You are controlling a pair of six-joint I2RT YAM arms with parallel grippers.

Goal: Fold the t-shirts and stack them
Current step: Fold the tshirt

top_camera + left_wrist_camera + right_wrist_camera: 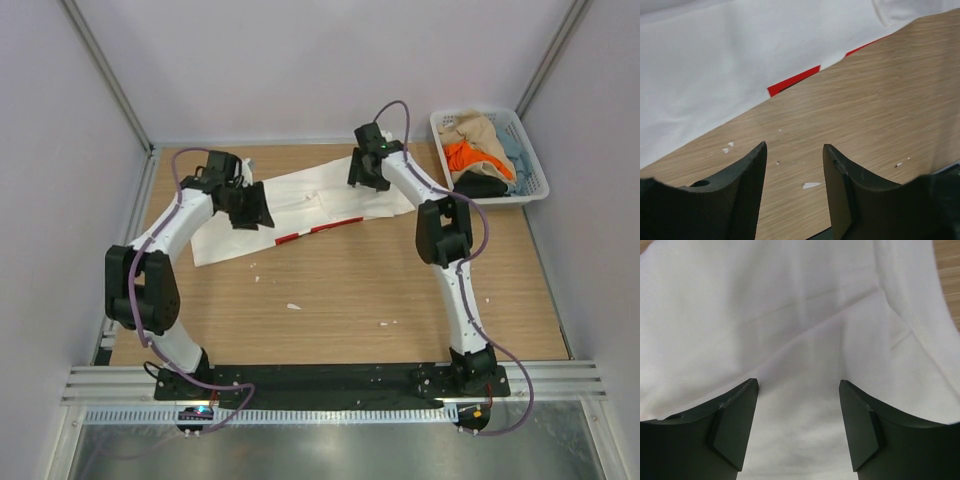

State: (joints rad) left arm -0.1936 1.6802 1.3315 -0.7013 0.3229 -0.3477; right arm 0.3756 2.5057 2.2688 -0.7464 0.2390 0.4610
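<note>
A white t-shirt [300, 205] lies folded in a long band across the back of the wooden table, with a strip of its red print [322, 229] showing at the near edge. It also shows in the left wrist view [720, 65] and fills the right wrist view [790, 315]. My left gripper [250, 212] is open and empty over the shirt's left part; in its own view [794, 150] bare wood lies between the fingers. My right gripper [368, 172] is open and empty just above the shirt's right end, also seen in its own view [798, 385]. Tan, orange, pale blue and black shirts [478, 155] lie in the basket.
A white lattice basket [536, 172] stands at the back right corner. Small white scraps [293, 306] lie on the wood [350, 290] in front of the shirt. Grey walls close in the table on three sides.
</note>
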